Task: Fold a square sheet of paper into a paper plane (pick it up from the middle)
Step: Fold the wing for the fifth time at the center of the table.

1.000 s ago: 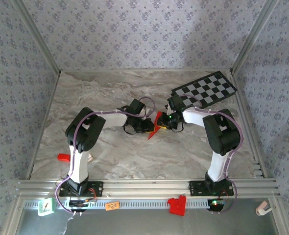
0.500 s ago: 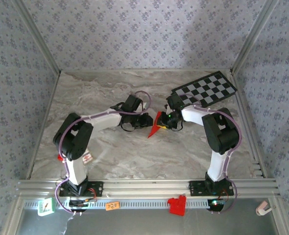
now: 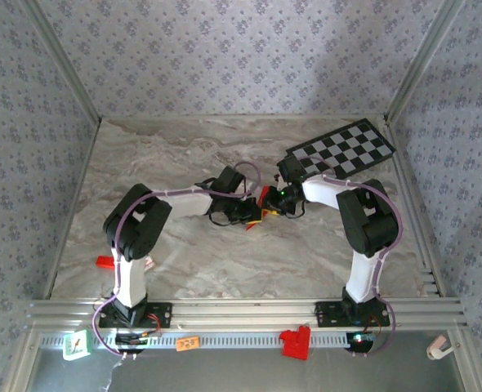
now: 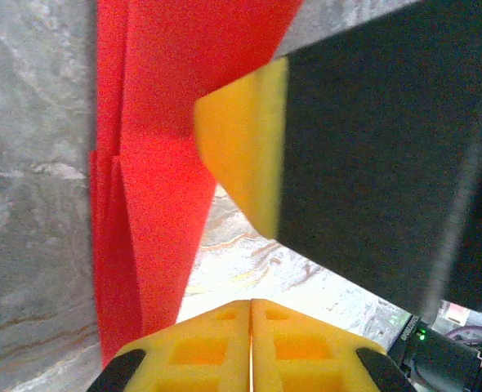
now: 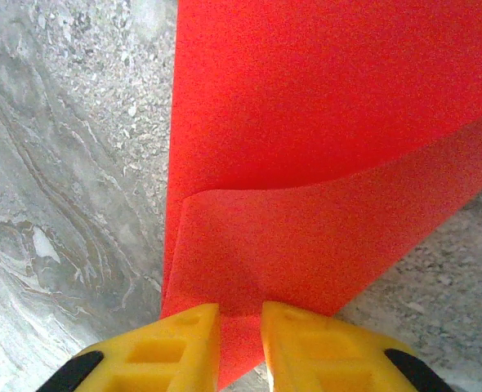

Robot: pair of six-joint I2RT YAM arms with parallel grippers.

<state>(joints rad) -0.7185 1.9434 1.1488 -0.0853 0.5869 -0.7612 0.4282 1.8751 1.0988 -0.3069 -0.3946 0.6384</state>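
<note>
1. Folded red paper [image 5: 306,122] lies at the centre of the top view on the marbled table [image 3: 184,261], between both grippers.
2. Right gripper [image 5: 241,309]: jaws narrow, parted over the paper.
3. Left gripper [image 4: 251,304]: fingers pressed together, with the paper just beside them.

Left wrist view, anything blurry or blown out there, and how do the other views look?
Left wrist: the right gripper's finger sits close and soft-edged, and the table below it is blown out white. Right wrist: the red paper is grainy but evenly lit. Top external: even, soft light, no glare.
</note>
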